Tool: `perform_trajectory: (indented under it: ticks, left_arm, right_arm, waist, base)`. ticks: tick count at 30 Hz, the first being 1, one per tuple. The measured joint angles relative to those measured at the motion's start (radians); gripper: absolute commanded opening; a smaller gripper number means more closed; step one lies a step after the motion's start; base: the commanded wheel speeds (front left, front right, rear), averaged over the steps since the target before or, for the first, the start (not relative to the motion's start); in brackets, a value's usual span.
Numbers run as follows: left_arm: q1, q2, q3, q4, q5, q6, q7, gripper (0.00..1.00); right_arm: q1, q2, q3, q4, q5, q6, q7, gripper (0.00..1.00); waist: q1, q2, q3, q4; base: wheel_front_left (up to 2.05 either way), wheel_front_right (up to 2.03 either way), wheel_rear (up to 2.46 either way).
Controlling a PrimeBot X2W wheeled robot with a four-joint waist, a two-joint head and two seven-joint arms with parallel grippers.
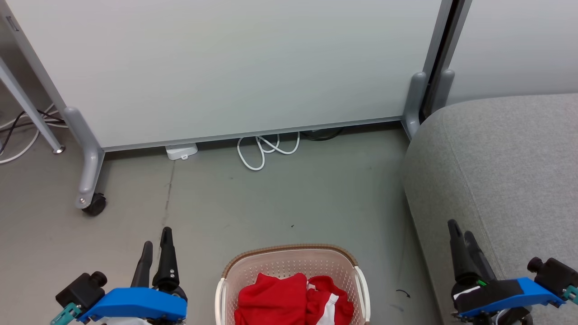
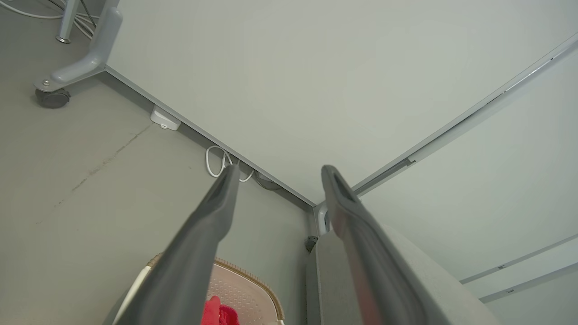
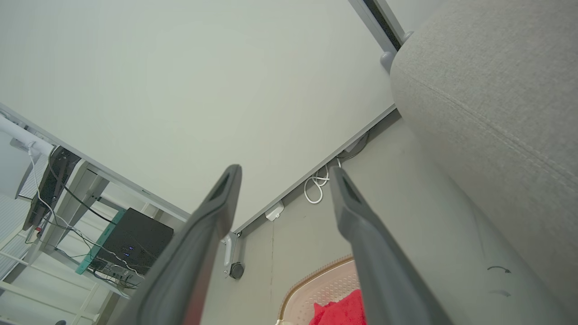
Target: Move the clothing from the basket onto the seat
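Looking down from the head, the cream basket (image 1: 289, 249) sits on the grey floor (image 1: 293, 203) at bottom centre with the red clothing (image 1: 275, 298) heaped inside, a white stripe showing on its right-hand piece, and the grey sofa (image 1: 505, 171) stands to its right; the left gripper (image 1: 157, 237) hovers left of the basket and the right gripper (image 1: 459, 228) by the sofa's edge, both empty. Along the left wrist, the left gripper (image 2: 281, 170) has its fingers wide apart, pointing toward a white panel (image 2: 316, 67) and a looped white cable (image 2: 216, 163), with the basket (image 2: 253, 280) rim and clothing (image 2: 216, 311) below. From the right wrist, the right gripper (image 3: 284, 170) is likewise spread, with the basket (image 3: 316, 284) and clothing (image 3: 343, 311) at the bottom and the sofa (image 3: 496, 113) on the right.
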Motion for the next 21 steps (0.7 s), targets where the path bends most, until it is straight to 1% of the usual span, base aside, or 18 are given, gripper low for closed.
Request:
perform_trajectory:
  ticks: [9, 21]
  left_arm:
    - [0.0, 0.003, -0.018, 0.007, 0.141, 0.001, -0.027, 1.0]
    - [0.0, 0.004, -0.039, 0.018, 0.28, 0.002, -0.061, 1.0]
  right_arm:
    - [0.0, -0.001, 0.017, 0.0, -0.127, 0.0, -0.014, 1.0]
    - [-0.003, -0.002, 0.028, -0.005, -0.268, 0.001, -0.035, 1.0]
  waist:
    - [0.0, 0.0, -0.001, 0.003]
    - [0.0, 0.0, -0.001, 0.003]
  base:
    - [0.0, 0.0, 0.0]
    - [0.0, 0.0, 0.0]
